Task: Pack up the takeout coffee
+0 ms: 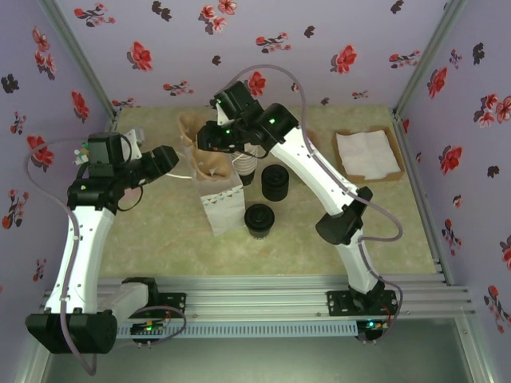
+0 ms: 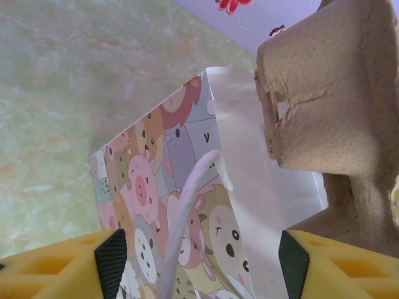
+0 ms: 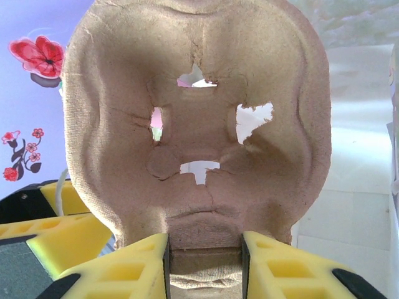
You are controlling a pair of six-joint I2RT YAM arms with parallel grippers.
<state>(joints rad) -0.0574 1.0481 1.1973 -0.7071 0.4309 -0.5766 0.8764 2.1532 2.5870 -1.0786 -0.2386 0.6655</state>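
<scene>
While right end effector point(image 3: 204, 252) clamps pulp carrier point(image 3: 199, 93), takeout coffee point(image 1: 259, 217) stands close by, left end effector point(image 2: 202, 261) released.

Bright, even overhead light, soft shadows, wrist close-ups slightly blurred.

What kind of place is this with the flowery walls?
Probably a little robot practice booth, not a real café: two arms bolted to a metal rail, flowery walls close around one table, and a cartoon paper bag beside a lidded coffee cup.
</scene>
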